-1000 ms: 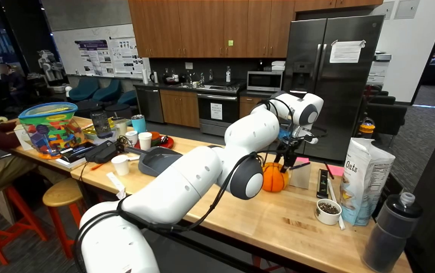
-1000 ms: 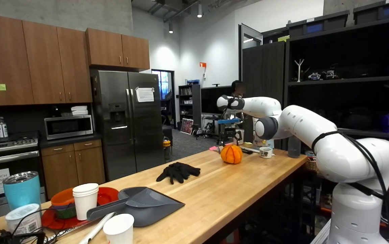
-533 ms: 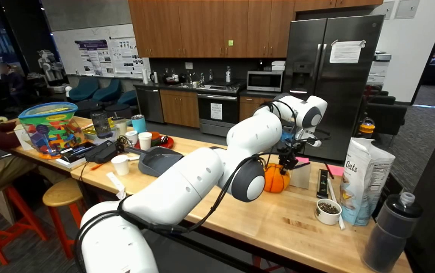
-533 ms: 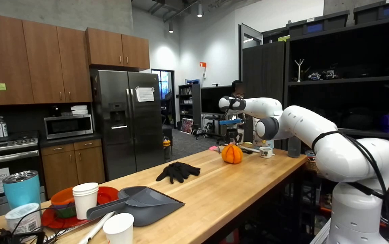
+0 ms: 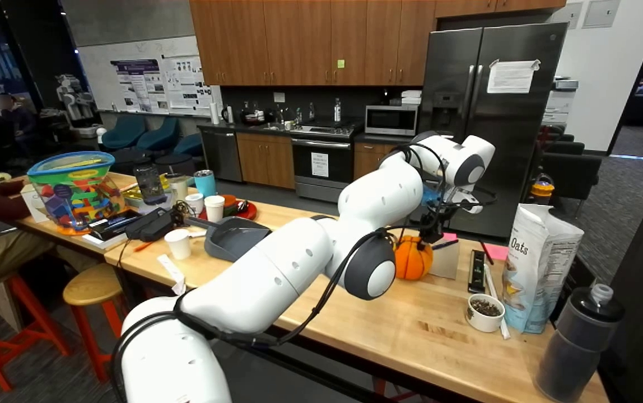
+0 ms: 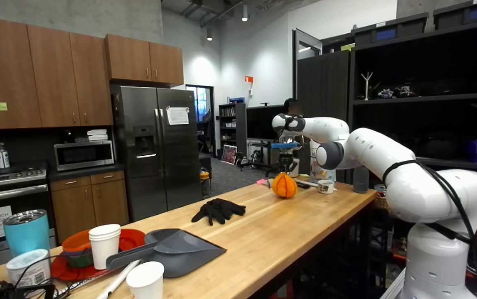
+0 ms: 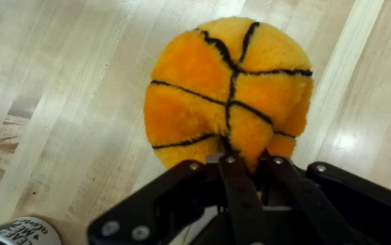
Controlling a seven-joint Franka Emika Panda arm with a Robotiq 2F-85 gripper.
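- Table (image 5: 388, 324) of pale wood, running across both exterior views.
- White arm (image 5: 265, 277), stretched over the table; in an exterior view its lower end lies at eight o'clock from the orange ball (image 5: 413, 258).
- Oats bag (image 5: 540, 268), standing on the table at three o'clock from the ball in an exterior view.
- Dark bottle (image 5: 576, 347), upright near the bag, at four o'clock from the ball there.
- Black gloves (image 6: 218, 210), lying in an exterior view at about eight o'clock from the ball.
- Gripper (image 7: 250, 160), narrow: I have a fold of the ball pinched between its fingers.
- Ball itself, in the wrist view between eleven and twelve o'clock from the gripper, its surface creased by my grip; whether it touches the table I cannot tell.
- White cup (image 7: 38, 231), lettered, with dark bits (image 5: 484, 306) inside, at eight o'clock from the ball in the wrist view.
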